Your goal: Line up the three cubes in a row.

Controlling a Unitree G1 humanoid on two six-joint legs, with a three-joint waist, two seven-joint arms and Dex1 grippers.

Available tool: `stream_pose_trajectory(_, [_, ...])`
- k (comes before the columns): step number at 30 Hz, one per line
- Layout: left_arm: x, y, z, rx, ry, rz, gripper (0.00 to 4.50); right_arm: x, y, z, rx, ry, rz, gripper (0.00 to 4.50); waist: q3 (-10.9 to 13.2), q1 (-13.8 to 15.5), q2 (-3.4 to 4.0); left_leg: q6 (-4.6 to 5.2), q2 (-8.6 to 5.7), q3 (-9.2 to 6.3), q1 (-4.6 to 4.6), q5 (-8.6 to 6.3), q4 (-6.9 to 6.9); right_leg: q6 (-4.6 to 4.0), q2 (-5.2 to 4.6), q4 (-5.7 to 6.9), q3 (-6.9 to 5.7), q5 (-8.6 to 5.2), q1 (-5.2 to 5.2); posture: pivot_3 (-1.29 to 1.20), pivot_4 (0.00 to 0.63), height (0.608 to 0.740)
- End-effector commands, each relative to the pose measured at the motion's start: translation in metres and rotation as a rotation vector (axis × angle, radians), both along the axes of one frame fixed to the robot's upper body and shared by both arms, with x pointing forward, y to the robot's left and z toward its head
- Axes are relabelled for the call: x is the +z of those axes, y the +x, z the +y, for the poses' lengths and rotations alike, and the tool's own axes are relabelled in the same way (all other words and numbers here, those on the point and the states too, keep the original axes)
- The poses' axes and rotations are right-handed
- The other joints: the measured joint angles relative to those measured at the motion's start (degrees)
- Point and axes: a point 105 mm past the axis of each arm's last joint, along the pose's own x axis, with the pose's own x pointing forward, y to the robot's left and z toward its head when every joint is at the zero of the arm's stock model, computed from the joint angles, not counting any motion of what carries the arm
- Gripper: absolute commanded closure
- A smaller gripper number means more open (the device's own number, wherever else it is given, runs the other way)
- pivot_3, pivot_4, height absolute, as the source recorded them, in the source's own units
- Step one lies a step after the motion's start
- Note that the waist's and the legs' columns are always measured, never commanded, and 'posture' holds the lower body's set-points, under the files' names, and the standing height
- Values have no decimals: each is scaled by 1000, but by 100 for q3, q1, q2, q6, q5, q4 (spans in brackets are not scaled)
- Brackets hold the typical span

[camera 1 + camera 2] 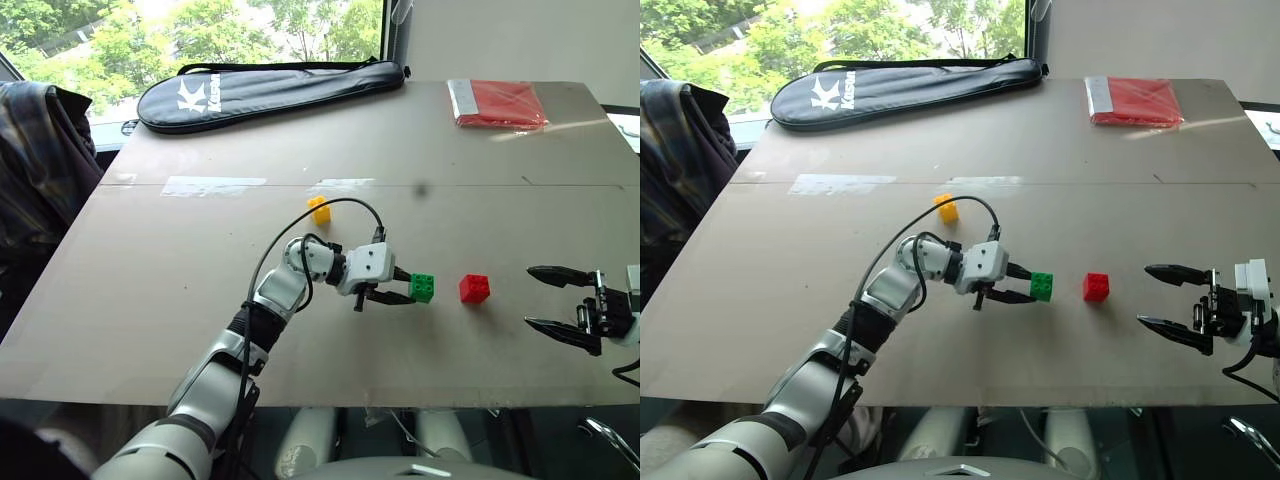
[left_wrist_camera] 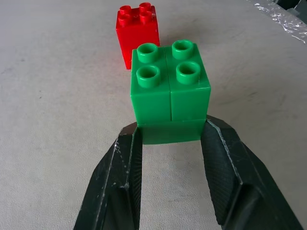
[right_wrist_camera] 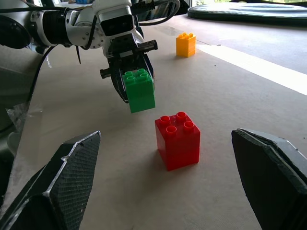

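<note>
A black racket bag point(image 1: 270, 90) lies at the far edge of the worktop point(image 1: 150, 280), with a flat red packet point(image 1: 497, 103) at the far right corner. The left gripper point(image 1: 402, 287) is clamped on the green cube point(image 1: 422, 287), held clear of the surface in the right wrist view. The red cube point(image 1: 474, 288) sits just beside it, between it and the right gripper point(image 1: 540, 297), whose fingers are spread wide. The yellow cube point(image 1: 319, 209) stands apart, farther back.

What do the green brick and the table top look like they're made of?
The green brick looks like moulded hard plastic: smooth, slightly glossy faces, hollow round studs, a seam down the middle. The table top looks like matte board, maybe cardboard or fibreboard: dull grey-brown, faintly mottled, with a taped joint across it; the exact material is unclear.
</note>
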Motion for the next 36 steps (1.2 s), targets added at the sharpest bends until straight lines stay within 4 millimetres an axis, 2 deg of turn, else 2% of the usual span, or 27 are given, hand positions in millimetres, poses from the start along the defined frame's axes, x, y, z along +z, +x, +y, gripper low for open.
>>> stream_pose_trajectory(1, [3, 3, 1, 2, 0, -12, 3305, 9, -3, -4, 29, -9, -47, 0, 0, 1, 0, 0, 0, 0, 0, 0, 0, 0, 0, 0, 0, 0, 0, 0, 150, 694])
stream_pose_trajectory(15, [-5, 14, -1, 86, 9, 19, 3305, 11, -4, -7, 6, 23, -69, 0, 0, 2, 0, 0, 0, 0, 0, 0, 3, 2, -1, 1, 1, 1, 1, 0, 150, 694])
stream_pose_trajectory(25, [-8, 14, 1, 80, 14, 42, 3305, 11, -3, -8, 5, 17, -73, 0, 0, 1, 0, 0, -1, 1, 0, 0, 5, 3, -1, 2, 1, 2, 1, 0, 150, 694])
stream_pose_trajectory(27, [-8, 18, 0, 99, 12, 28, 2290, 11, -3, -8, 5, 15, -73, 0, 0, 2, 0, 0, -1, 0, 1, 0, 5, 3, -1, 2, 1, 2, 1, 0, 150, 694])
stream_pose_trajectory(28, [-8, 19, 0, 104, 12, 23, 2117, 11, -3, -8, 5, 15, -73, 0, 0, 2, 0, 0, -1, 0, 0, 0, 5, 3, -1, 2, 1, 2, 1, 0, 150, 694])
stream_pose_trajectory(30, [-8, 21, 0, 106, 15, 11, 1151, 10, -4, -8, 5, 13, -72, 0, 0, 2, 0, 0, -1, 0, 0, 0, 5, 3, -1, 2, 0, 2, 2, 0, 150, 694])
stream_pose_trajectory(33, [-10, 21, 0, 102, 22, 12, 40, 10, -4, -8, 6, 10, -72, 0, 0, 1, 0, 0, -1, 0, 0, 0, 4, 4, 0, 1, 0, 2, 1, 0, 150, 694])
stream_pose_trajectory(36, [-12, 20, 0, 99, 26, 12, 40, 9, -4, -9, 3, 7, -72, 0, 0, 1, 0, 0, -1, 1, 0, 0, 4, 4, 0, 1, 0, 2, 1, 0, 150, 694])
